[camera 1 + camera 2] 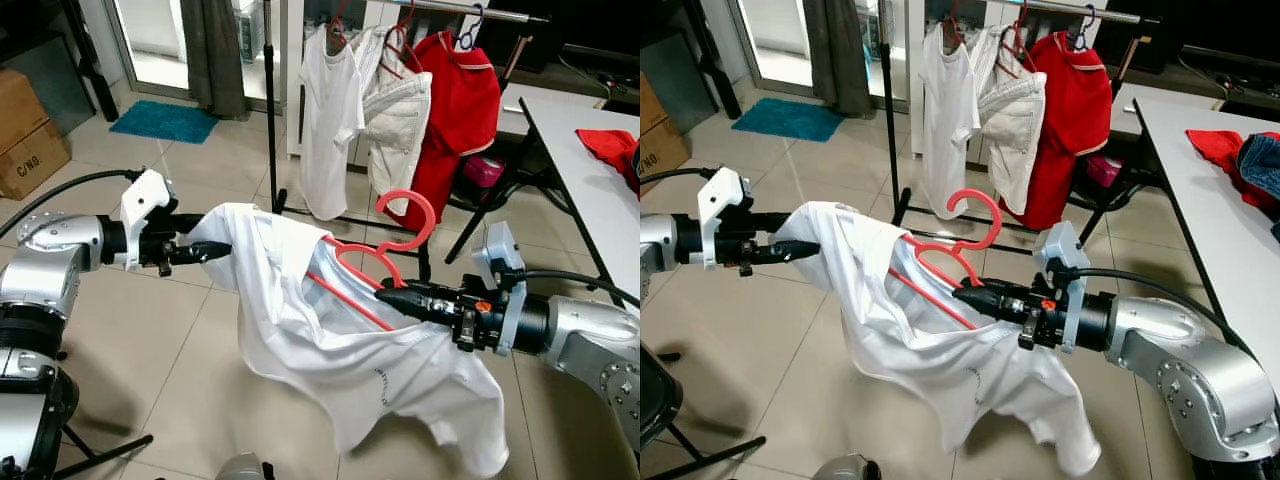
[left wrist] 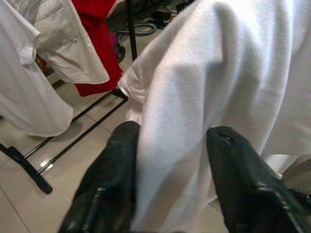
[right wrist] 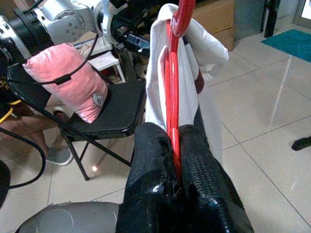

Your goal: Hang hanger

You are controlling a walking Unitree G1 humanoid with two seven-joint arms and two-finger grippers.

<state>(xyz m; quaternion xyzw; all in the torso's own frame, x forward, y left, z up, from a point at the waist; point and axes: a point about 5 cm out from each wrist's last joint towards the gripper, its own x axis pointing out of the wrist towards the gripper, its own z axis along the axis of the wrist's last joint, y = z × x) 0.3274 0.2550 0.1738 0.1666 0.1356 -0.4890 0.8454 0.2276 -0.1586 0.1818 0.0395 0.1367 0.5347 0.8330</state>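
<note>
The red plastic hanger is held in mid-air inside a white cotton T-shirt, its long axis slanting and its hook pointing up toward the black metal clothes rack. The right gripper has its jaws clenched on the hanger, and the left gripper is open around the shirt's edge. Below is a beige tiled floor; a white surface stands on the right.

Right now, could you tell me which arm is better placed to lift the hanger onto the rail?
The right. The right gripper is shut on the red hanger, whose hook faces the clothes rail. The left gripper is open around the white shirt.
</note>
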